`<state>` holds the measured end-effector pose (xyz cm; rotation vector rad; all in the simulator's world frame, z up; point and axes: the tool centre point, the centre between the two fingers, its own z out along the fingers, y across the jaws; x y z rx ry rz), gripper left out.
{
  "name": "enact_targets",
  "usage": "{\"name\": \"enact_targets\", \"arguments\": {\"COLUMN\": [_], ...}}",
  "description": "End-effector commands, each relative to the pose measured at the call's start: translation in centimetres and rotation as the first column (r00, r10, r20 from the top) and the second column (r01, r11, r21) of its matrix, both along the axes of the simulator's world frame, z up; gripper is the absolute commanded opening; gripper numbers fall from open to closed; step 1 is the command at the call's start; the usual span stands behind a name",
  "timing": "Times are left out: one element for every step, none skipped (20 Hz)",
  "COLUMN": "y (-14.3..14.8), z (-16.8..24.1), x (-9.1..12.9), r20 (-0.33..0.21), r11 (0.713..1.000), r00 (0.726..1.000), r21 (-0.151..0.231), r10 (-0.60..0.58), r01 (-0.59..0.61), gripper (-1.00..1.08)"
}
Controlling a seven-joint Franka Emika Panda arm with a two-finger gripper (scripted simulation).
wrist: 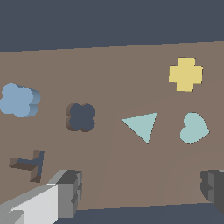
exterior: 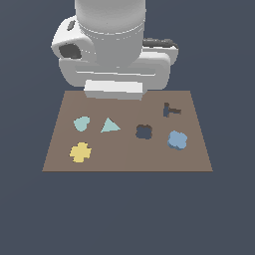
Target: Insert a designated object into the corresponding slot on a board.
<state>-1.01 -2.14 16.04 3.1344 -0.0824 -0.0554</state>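
Note:
The light-blue clover piece (exterior: 177, 140) lies flat on the brown board (exterior: 124, 162), toward the exterior view's right. It also shows in the wrist view (wrist: 18, 100). The dark navy clover slot (exterior: 144, 131) is just beside it toward the board's middle, and shows empty in the wrist view (wrist: 81, 117). My gripper (wrist: 140, 192) hangs above the board's far edge, apart from the piece. It is open and empty, with its two fingertips (wrist: 69, 190) spread wide. In the exterior view the white hand (exterior: 114, 89) hides the fingers.
A dark T-shaped cut-out (exterior: 171, 110) lies behind the blue piece. A teal triangle (exterior: 109, 126), a teal heart-like piece (exterior: 81, 123) and a yellow cross (exterior: 80, 152) sit on the board's left half in the exterior view. The dark floor (exterior: 124, 214) surrounds the board.

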Motion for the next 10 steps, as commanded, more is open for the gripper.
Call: {"name": "enact_targets", "arguments": {"y": [0.0, 0.0, 0.1, 0.2, 0.3, 0.5, 0.8, 1.0, 1.4, 1.7], "z": [0.0, 0.0, -0.1, -0.1, -0.2, -0.3, -0.5, -0.6, -0.8, -1.0], "x": [0.0, 0.0, 0.0, 0.0, 0.1, 0.1, 0.1, 0.2, 0.3, 0.3], "r20": [0.0, 0.0, 0.0, 0.0, 0.001, 0.001, 0.001, 0.002, 0.003, 0.003], "r11": [1.0, 1.0, 1.0, 1.0, 1.0, 1.0, 1.0, 1.0, 1.0, 1.0], "r00": [1.0, 1.0, 1.0, 1.0, 1.0, 1.0, 1.0, 1.0, 1.0, 1.0], "r21": [0.0, 0.0, 0.0, 0.0, 0.0, 0.0, 0.0, 0.0, 0.0, 0.0], "r10": [0.0, 0.0, -0.001, -0.003, -0.005, -0.008, -0.012, -0.016, -0.021, -0.026], "r01": [0.0, 0.0, 0.001, 0.003, 0.005, 0.008, 0.012, 0.016, 0.021, 0.026], "gripper": [1.0, 1.0, 1.0, 1.0, 1.0, 1.0, 1.0, 1.0, 1.0, 1.0]}}
